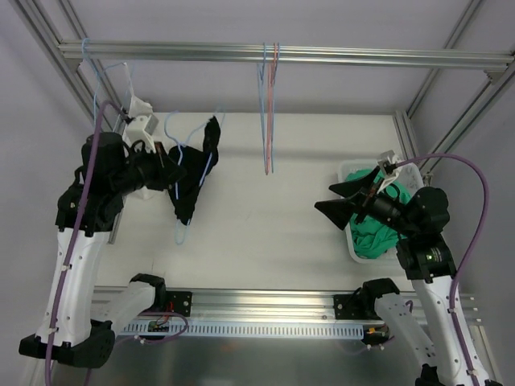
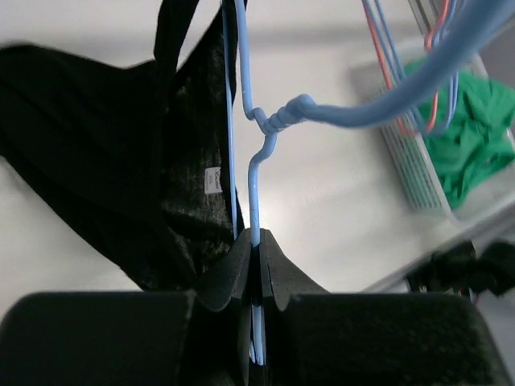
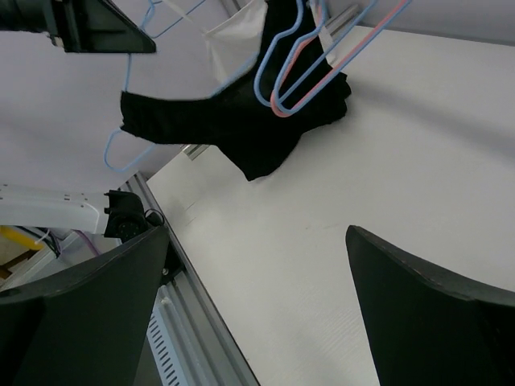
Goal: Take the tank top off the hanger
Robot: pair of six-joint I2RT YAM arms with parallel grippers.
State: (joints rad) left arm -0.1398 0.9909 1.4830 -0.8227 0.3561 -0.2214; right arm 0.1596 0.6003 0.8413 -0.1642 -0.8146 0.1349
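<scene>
**L claw (image 2: 256, 241) clamped on hanger wire; R claw (image 1: 324, 198) agape, holding nothing**

Count: 2 claws, 5 hangers, 1 tank top, 1 basket.

L claw: fingers pressed together on the thin wire of the light-blue hanger (image 2: 253, 185), just below its twisted neck. The hanger is off the rail, carried over the bench (image 1: 265, 225) on the L side.

The black tank top (image 2: 96, 161) is on that hanger, draped right beside the L claw's fingertips and spilling to the L in the wrist view. A small white label (image 2: 213, 178) shows on it; the print is too small to read. Can't tell whether its low end touches the bench.

R claw: fingers wide apart, well away from the tank top, pointing across the bench toward it. In its wrist cam the garment hangs far off, btwn the two dark fingers.

Behind the R claw is a white basket (image 1: 348, 233) w/ green cloth (image 1: 378, 229) inside, part hidden by the R arm.

Furthest back, the rail (image 1: 362, 58) carries 3 spare hangers (image 1: 268, 112), two blue and one pink, close together and seen nearly edge-on, plus another blue one at the L with a white garment.
</scene>
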